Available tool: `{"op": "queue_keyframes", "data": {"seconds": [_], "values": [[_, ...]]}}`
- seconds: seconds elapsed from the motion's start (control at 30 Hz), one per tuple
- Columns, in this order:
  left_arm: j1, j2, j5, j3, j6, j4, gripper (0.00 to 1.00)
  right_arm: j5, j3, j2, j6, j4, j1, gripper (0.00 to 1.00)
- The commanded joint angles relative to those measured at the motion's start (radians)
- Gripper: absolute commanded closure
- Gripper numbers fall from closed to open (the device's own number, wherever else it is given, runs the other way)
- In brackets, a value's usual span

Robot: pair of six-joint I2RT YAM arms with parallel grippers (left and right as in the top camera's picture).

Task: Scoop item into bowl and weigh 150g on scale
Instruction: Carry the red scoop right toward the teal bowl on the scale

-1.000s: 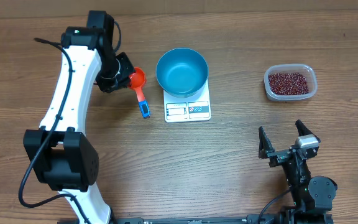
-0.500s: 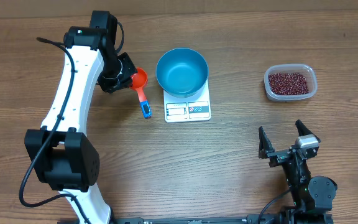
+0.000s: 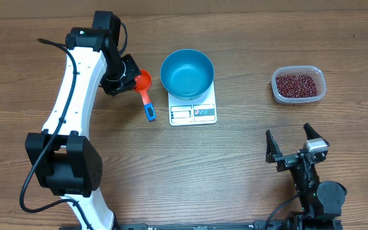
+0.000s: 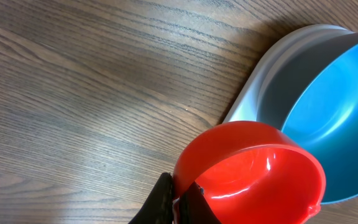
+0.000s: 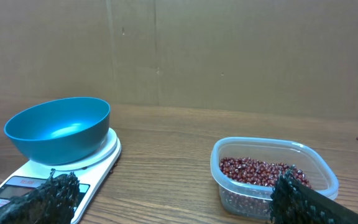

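- We are clamping the left gripper (image 4: 176, 200) on the scoop (image 4: 253, 168), with the right gripper (image 3: 292, 142) hanging apart.
- The bowl (image 3: 186, 75) is sitting empty on the scale (image 3: 193, 114); the beans (image 3: 296, 84) are lying at three o'clock, unscooped.

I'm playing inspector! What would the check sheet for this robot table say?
Surface: wooden table, bare wood, no spills seen.
Job's things: blue bowl is empty and stands on the white scale; red-brown beans sit in the clear tub on the right; the empty orange scoop with a blue handle tip is left of the bowl.
Clutter: nothing seen.
Claws: left claw shut on the scoop's rim; right claw open, holding nothing.
Cables: black cable loops beside the left arm's base.
Surroundings: plain brown wall behind the table.
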Motion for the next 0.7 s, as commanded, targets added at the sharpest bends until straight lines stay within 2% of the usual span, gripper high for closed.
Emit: {"op": "queue_keyframes", "data": {"seconds": [0.0, 0.67], "values": [[-0.003, -0.027, -0.014, 0.028, -0.01, -0.002, 0.96, 0.003, -0.01, -0.008, -0.002, 0.004, 0.006, 0.0], [-0.021, -0.027, -0.013, 0.028, -0.042, -0.002, 0.96, 0.003, -0.01, -0.008, -0.002, 0.004, 0.006, 0.0]]}}
